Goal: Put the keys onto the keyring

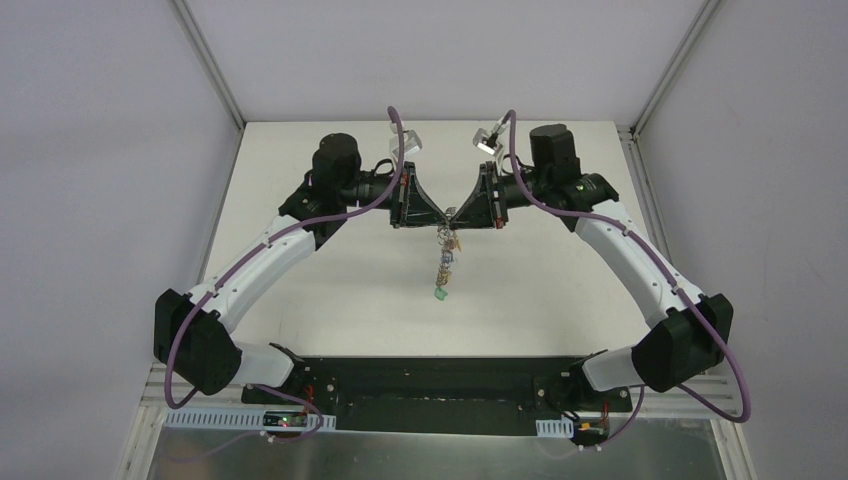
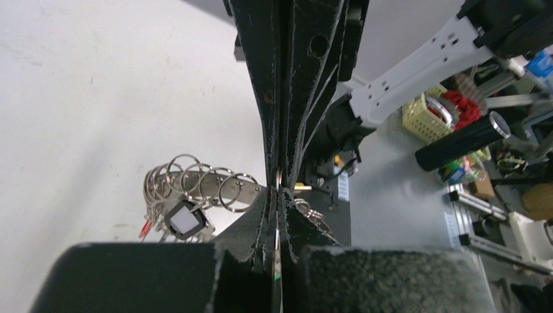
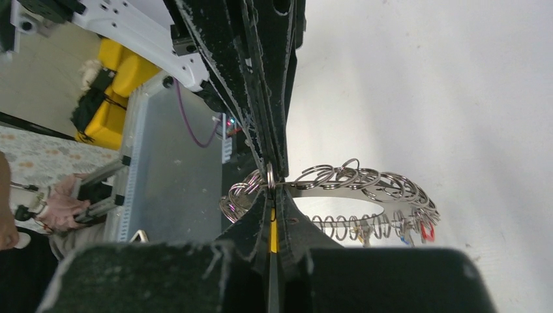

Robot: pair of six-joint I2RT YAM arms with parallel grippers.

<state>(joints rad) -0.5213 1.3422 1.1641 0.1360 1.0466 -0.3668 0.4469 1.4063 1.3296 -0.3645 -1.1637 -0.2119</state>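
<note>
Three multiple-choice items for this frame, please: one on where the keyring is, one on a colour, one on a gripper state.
1. Where is the large flat grey metal keyring? A flat on the table; B pinched between the left gripper and right gripper; C beside an arm base.
2. Head colour of the lowest hanging key? A green; B white; C orange.
3. The right gripper is: A wide open; B shut; C out of view.
Key: 1B, both grippers' tips meet on it; 2A, top view shows green; 3B, its fingers show no gap.
</note>
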